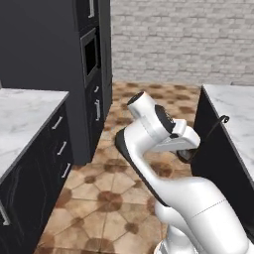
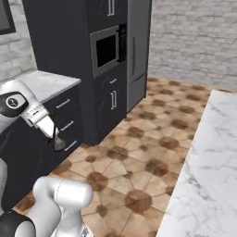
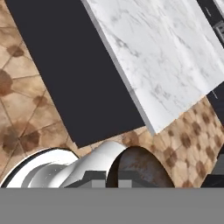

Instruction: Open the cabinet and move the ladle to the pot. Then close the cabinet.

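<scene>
Held tight in the closed gripper (image 1: 188, 151), the ladle (image 1: 211, 131) rides above the floor, handle angled up beside it; carry it level toward the pot.

The ladle (image 1: 208, 133) is slim and dark, with a long thin handle that ends in a small hook. In the left base view it hangs in the air in front of the dark side of an island, its hooked end up near the marble edge and its handle slanting down to the left toward the round bowl, which sits low beside the robot's hand. In the right base view the ladle (image 2: 57, 141) shows with its bowl lowest. In the hand view its bowl (image 3: 138, 168) appears as a rounded brownish hollow.
</scene>
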{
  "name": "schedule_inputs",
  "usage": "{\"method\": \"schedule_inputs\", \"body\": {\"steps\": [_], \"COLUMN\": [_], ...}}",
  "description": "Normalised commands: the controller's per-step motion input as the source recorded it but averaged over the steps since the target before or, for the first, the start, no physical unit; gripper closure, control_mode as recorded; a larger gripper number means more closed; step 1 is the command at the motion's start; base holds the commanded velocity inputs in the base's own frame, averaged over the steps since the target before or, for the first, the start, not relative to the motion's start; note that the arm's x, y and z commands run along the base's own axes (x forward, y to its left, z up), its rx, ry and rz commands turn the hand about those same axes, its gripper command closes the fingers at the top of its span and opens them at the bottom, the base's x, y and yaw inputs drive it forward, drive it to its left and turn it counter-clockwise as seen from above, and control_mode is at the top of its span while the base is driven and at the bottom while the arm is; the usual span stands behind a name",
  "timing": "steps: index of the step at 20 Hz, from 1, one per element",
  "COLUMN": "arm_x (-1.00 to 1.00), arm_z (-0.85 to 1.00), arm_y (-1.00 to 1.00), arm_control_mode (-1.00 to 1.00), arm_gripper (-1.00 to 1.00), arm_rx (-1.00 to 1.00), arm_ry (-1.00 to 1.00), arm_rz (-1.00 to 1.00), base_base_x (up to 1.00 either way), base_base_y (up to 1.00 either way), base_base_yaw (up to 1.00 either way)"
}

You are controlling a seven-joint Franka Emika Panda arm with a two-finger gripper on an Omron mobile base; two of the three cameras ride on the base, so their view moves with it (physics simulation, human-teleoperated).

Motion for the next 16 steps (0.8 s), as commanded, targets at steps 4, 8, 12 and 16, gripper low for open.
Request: {"method": "schedule_inputs", "body": {"steps": [4,8,12,16], "arm_x": [0.00,0.00,0.00,0.00], "arm_z": [0.00,0.00,0.00,0.00], "arm_y": [0.00,0.00,0.00,0.00], "arm_control_mode": [1.00,1.00,1.00,1.00], "arm_gripper": [1.00,1.00,1.00,1.00], "arm_rx": [0.00,0.00,0.00,0.00], "arm_ry": [0.00,0.00,0.00,0.00], "arm_rz": [0.00,0.00,0.00,0.00], "base_base_x": [1.00,1.00,1.00,1.00], "base_base_y": [0.19,0.21,0.19,0.19], "base_base_yaw": [-0.27,-0.27,-0.27,-0.28]}}
